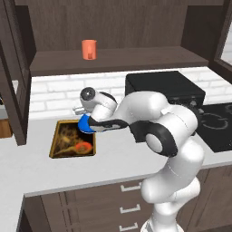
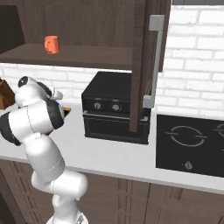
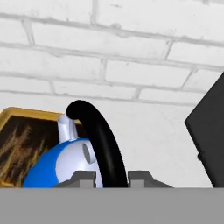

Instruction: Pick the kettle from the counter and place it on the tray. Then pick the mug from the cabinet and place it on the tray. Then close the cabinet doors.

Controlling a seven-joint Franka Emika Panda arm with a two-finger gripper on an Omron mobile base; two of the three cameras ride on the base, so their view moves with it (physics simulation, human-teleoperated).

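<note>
Jaws [image 3: 111,177]: standing narrowly apart and pinching the black arched handle between them; in the hand view just the two finger tips are poking up, the rest being cut off by the frame's bottom.
Kettle [image 3: 65,164]: hanging directly at the jaws, its blue body spreading to the jaws' left and its lower half running out of frame; in the left base view the wrist is covering all but a sizeable blue part [image 1: 84,123].
Tray [image 1: 61,138]: lying under and beyond the jaws, its far right corner being hidden by the kettle and hand; whether the kettle is touching it is impossible to tell.
Worktop [image 1: 113,158]: stretching out below the jaws.
Oven [image 3: 210,131]: sitting right of the jaws, cropped by the frame edge.
Mug [image 1: 89,49]: standing far above the jaws on the cabinet [image 1: 113,59] shelf.
Cabinet doors [image 2: 146,65]: hanging open, tops cut off.
</note>
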